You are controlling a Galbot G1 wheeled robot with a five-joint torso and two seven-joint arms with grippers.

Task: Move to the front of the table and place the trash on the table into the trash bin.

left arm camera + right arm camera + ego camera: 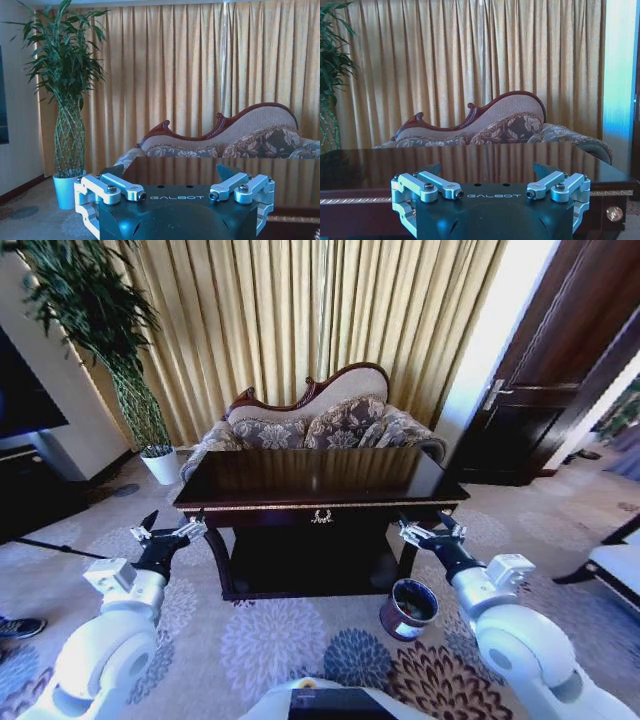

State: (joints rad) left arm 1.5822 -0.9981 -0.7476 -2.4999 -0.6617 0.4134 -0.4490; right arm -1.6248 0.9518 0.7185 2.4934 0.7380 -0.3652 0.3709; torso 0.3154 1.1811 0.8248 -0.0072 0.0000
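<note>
The head camera looks down from high up at the table [318,478]. Both wrist cameras sit low, facing the sofa [240,140] and curtains [470,55].

A: Hidden stuff?
B: Sofa [320,425] lower half blocked by desk [318,478]. Trash bin [408,608] contents too small to tell.
A: Cut off?
B: Plant [95,320] top, at frame edge.

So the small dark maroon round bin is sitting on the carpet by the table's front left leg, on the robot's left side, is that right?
Not quite. The small dark maroon round bin does sit on the carpet by the long dark glossy wooden table, but at its front right leg, on the robot's right side, as the head view shows.
</note>
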